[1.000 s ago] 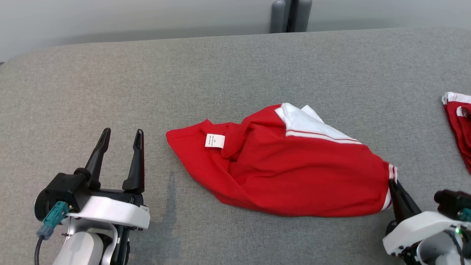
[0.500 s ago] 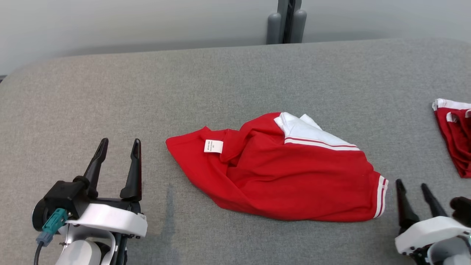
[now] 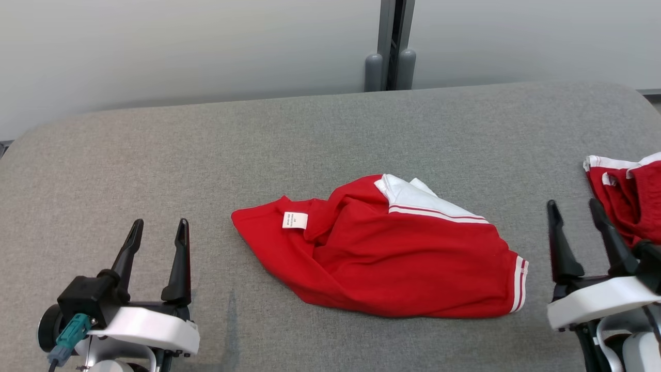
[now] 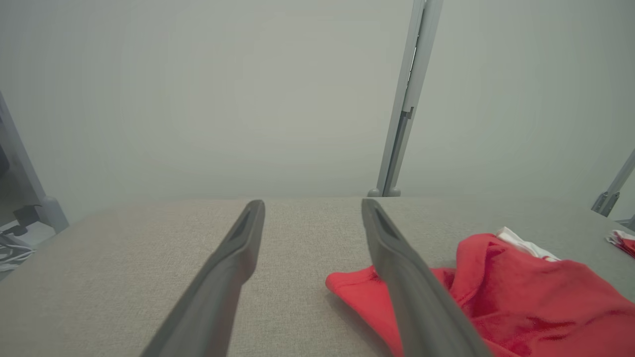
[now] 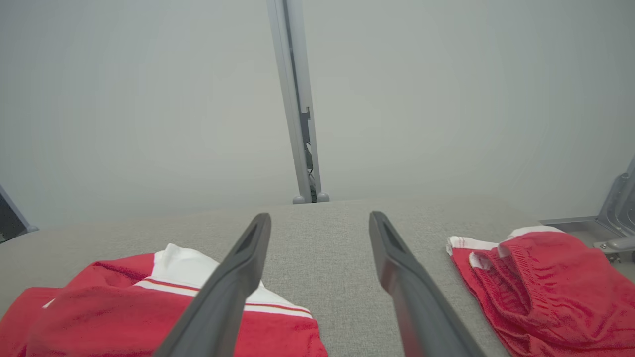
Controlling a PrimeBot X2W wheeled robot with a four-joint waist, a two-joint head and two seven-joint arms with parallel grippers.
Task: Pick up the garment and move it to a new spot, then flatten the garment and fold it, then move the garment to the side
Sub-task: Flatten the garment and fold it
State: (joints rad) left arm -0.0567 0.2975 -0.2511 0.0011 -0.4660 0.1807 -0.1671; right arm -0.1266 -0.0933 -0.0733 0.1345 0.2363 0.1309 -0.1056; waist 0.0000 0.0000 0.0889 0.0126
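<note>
The garment (image 3: pixel 392 253) is a red shirt with a white panel and white-striped cuff, lying crumpled in the middle of the grey table (image 3: pixel 310 139); a white label shows near its left end. It also appears at the lower right of the left wrist view as the garment (image 4: pixel 521 302) and at the lower left of the right wrist view as the garment (image 5: pixel 124 307). My left gripper (image 3: pixel 159 230) stands open to the left of it, empty. Just right of the striped cuff, my right gripper (image 3: pixel 573 209) is open and holds nothing.
A second red piece of clothing (image 3: pixel 627 196) with white trim lies at the table's right edge, close behind my right gripper, also seen as red clothing (image 5: pixel 545 282). A grey post (image 3: pixel 390 46) stands behind the table against a pale wall.
My right gripper has let go of the garment's striped cuff, opened and drawn back to the right. The cuff has dropped flat. The head camera has tilted up, shifting the whole picture down.
</note>
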